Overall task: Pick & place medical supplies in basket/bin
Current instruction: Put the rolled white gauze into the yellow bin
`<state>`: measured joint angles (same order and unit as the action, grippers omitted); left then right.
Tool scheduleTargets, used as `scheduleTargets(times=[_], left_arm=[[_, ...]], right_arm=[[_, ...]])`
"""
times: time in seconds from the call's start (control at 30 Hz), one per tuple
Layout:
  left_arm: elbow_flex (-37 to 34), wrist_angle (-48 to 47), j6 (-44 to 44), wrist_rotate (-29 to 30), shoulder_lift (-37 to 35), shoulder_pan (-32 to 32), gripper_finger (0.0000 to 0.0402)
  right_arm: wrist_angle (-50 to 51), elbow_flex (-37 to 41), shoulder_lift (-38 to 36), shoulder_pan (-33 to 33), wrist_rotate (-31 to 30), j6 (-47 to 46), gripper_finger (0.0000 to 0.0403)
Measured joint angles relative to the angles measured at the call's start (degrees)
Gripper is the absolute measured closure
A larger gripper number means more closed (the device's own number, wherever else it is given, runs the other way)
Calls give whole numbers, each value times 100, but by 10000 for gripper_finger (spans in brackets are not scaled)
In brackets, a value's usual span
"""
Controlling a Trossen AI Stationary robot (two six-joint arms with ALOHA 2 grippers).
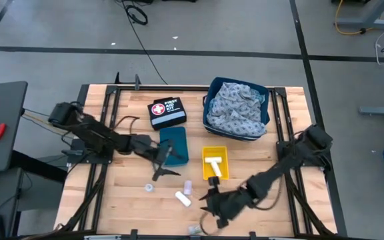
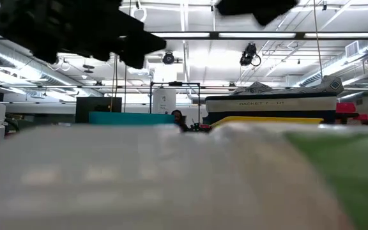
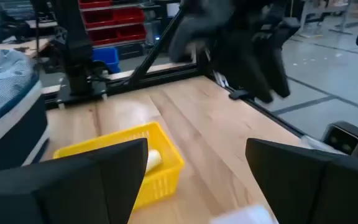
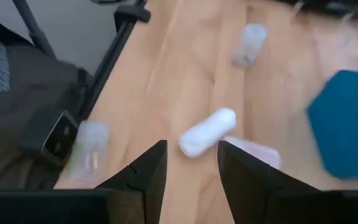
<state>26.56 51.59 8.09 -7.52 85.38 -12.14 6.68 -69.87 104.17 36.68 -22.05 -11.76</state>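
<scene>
1. Near the table's (image 1: 99, 200) front edge, the right gripper (image 4: 191, 163) hangs low over a white gauze roll (image 4: 207, 132), fingers parted and empty, likely lining up to pinch it.
2. At nine o'clock from the yellow bin (image 1: 215, 163), the left gripper (image 1: 167, 162) hovers by the teal bin (image 1: 174, 145), fingers spread and holding nothing.
3. Two rolls (image 1: 213, 167) already lie in the yellow bin; patterned cloths (image 1: 235, 107) fill the blue basket (image 1: 209, 90) at twelve o'clock.
</scene>
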Motion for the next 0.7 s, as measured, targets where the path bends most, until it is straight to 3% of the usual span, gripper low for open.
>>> scheduleTargets(times=[0.2,0.43,0.7], left_arm=[[-543,-221,72,591,-889,-378,129],[-964,-294,438,1404,-1689,-818,129],[-1081,-474,708,1975,-2036,-1078,129]], right_arm=[[-427,133,306,-743,1072,3,238],[-980,106,623,-1232,2199,62,162],[-799,-330,1058,-1230,2358,63,149]])
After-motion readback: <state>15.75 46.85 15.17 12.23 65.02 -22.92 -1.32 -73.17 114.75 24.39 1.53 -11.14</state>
